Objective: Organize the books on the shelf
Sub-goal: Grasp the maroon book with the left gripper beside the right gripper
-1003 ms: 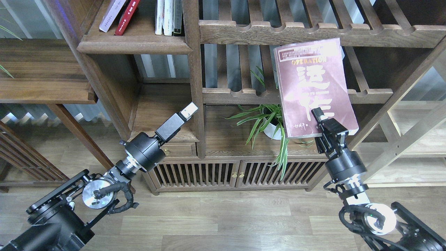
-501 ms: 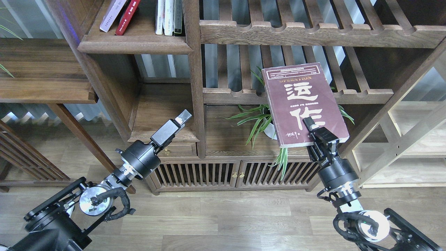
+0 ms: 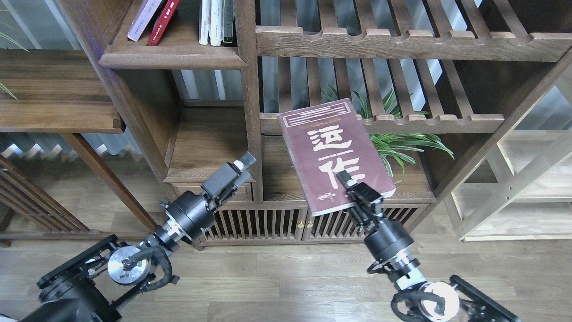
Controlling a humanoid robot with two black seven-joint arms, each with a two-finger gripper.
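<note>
Maroon paperback [image 3: 330, 152], matte, flat | right pincer [image 3: 353, 185] clamps its lower edge | left pincer [image 3: 243, 162] state unclear

a home study: wooden bookcase [image 3: 250, 89], potted plant [image 3: 402, 143], plank floor [image 3: 286, 277].

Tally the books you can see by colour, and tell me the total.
Maroon book, held in the right gripper: 1
Red book on the shelf: 1
Pale lavender book: 1
White-spined volumes: 2
Dark-spined volume: 1
Total: 6
</note>
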